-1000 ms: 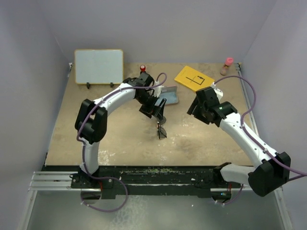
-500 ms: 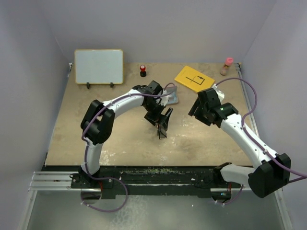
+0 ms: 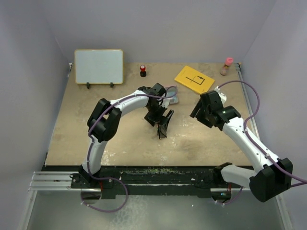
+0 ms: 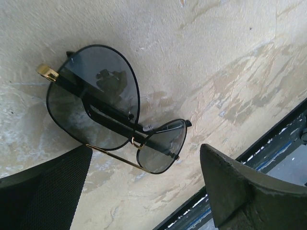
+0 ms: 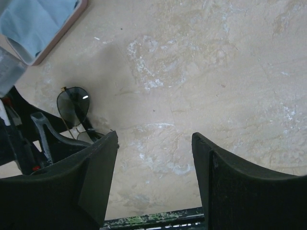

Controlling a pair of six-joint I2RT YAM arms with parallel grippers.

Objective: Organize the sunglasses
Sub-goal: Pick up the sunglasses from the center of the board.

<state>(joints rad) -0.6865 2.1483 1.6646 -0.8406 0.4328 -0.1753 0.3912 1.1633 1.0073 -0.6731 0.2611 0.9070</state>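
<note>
Cloth [image 5: 33, 19] in case [image 5: 60, 31]; sunglasses [image 4: 93, 96] on table [image 4: 216, 48].

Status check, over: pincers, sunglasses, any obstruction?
Left pincer open, over the sunglasses, not gripping. Right pincer open, empty, off to the side. Sunglasses folded, flat on table. Nothing between left pincer and sunglasses.

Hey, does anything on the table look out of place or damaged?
Nothing looks broken or spilled. The sunglasses lie folded on the bare table, outside the open case holding the blue cloth; the left claw hangs open over them.
</note>
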